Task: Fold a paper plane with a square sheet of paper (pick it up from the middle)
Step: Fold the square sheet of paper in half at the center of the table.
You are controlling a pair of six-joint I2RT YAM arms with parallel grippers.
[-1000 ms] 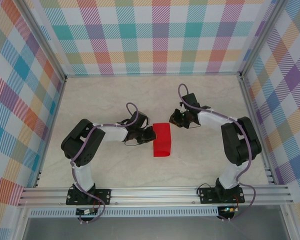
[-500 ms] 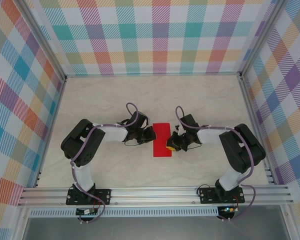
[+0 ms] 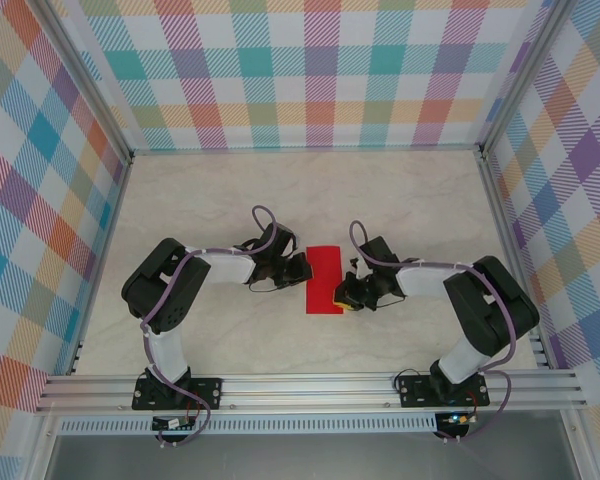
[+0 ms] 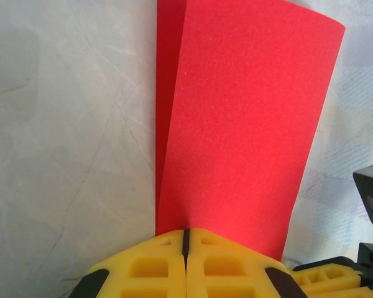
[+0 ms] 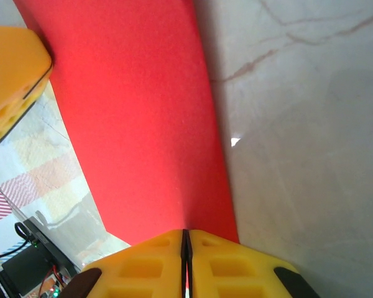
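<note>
The square sheet of paper (image 3: 325, 279) is bright red and lies folded over into a narrow rectangle in the middle of the table. My left gripper (image 3: 306, 270) is at its left edge, jaws shut on the paper (image 4: 236, 124), whose upper layer rises into the left gripper's yellow fingertips (image 4: 185, 233). My right gripper (image 3: 342, 297) is shut, its tips resting on the paper's near right edge. In the right wrist view the red paper (image 5: 130, 112) runs under the right gripper's closed tips (image 5: 185, 234).
The marble-patterned table (image 3: 410, 200) is walled by checked panels with metal posts. An aluminium rail (image 3: 300, 385) runs along the near edge by the arm bases. The two grippers face each other closely across the paper.
My right gripper swept from the paper's far right corner down to its near right edge. The paper, bulging a second ago, now lies flat. The left gripper stayed put.
</note>
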